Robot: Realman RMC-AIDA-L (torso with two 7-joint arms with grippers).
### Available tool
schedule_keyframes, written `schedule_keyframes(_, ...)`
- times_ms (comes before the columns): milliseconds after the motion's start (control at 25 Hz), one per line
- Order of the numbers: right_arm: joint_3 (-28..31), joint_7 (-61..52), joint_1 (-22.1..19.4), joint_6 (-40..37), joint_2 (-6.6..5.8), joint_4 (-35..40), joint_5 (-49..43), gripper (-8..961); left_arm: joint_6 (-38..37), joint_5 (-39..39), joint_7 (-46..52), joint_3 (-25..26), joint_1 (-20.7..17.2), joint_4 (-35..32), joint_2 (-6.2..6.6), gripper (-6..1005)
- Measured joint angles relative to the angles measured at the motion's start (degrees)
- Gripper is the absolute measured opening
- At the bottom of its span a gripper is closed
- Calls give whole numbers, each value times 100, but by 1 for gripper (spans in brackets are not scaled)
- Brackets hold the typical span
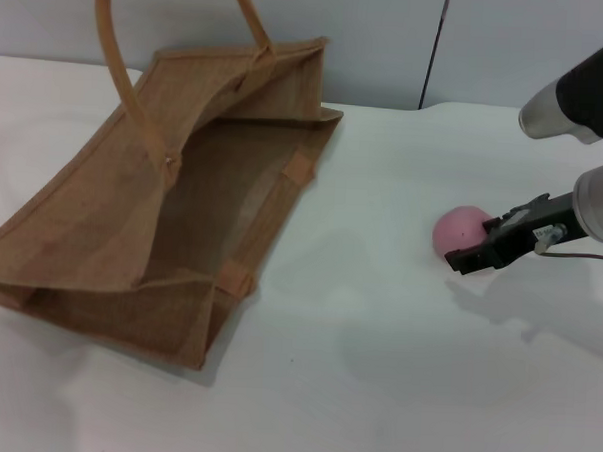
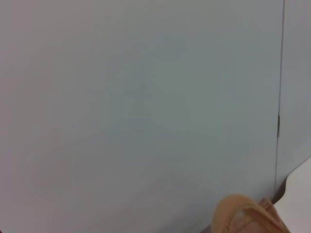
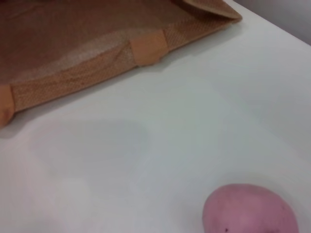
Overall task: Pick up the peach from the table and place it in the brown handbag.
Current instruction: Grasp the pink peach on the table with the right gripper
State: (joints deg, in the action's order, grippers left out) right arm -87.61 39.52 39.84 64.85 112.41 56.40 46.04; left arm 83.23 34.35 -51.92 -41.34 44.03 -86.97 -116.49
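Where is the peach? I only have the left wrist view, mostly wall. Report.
Observer: The peach lies on the table, on the robot's right side, outside the bag.
Operator: Give me the right claw's position.
Observer: The right claw is low over the table, right beside the peach on its right.
Operator: Now the bag.
Observer: The brown handbag lies to the left of the peach, mouth open, with bare table between them.

A grey wall (image 2: 136,107) above the brown handbag (image 2: 245,216).
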Motion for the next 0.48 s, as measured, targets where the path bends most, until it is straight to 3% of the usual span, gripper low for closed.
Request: schedule_keyframes(480,30,-81,50,167,0,270,42,757,1,0,35,-74,-20,-13,-5,121)
